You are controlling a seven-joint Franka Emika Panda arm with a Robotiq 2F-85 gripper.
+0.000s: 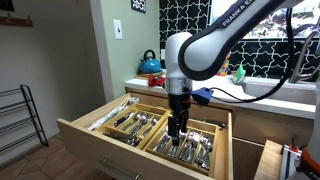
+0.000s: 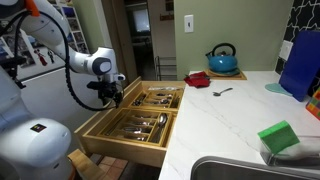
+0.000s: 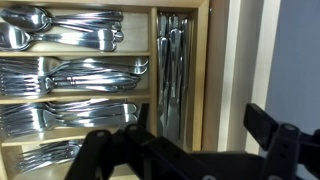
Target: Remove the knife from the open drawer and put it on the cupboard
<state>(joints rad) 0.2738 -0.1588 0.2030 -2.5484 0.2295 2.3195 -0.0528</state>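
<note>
Our fingers [image 3: 275,140] stand wide apart with nothing between them, dark at the bottom edge of the wrist view. Just beyond them lies the knife [image 3: 170,70], one of several slim blades packed side by side in a narrow slot that runs lengthways up that picture. The slot lines up nearer one finger than the other. Beside it, past a thin wooden divider, are the cross-wise trays of spoons [image 3: 40,18] and forks [image 3: 70,75]. All of this sits in the drawer [image 1: 130,150], pulled well out from the cupboard [image 2: 230,115]. We judge the grasp has not yet begun. The main risk, as we see it, is that the blades lie flat and touching, so closing could pinch two at once or slip off a thin edge. An off-centre descent could also set a finger on the divider. A knife gripped near one end might swing and catch the drawer rim on the way up. Only the wrist view separates the knives from the other cutlery; in both exterior views we cannot pick one out. They show instead that the fingers [image 1: 175,128] hang low over the trays, and where the white surface lies. An exterior view shows a kettle [image 2: 222,58], a red thing [image 2: 198,78], a small silver utensil [image 2: 222,91] and a green sponge [image 2: 280,136] on it.
</note>
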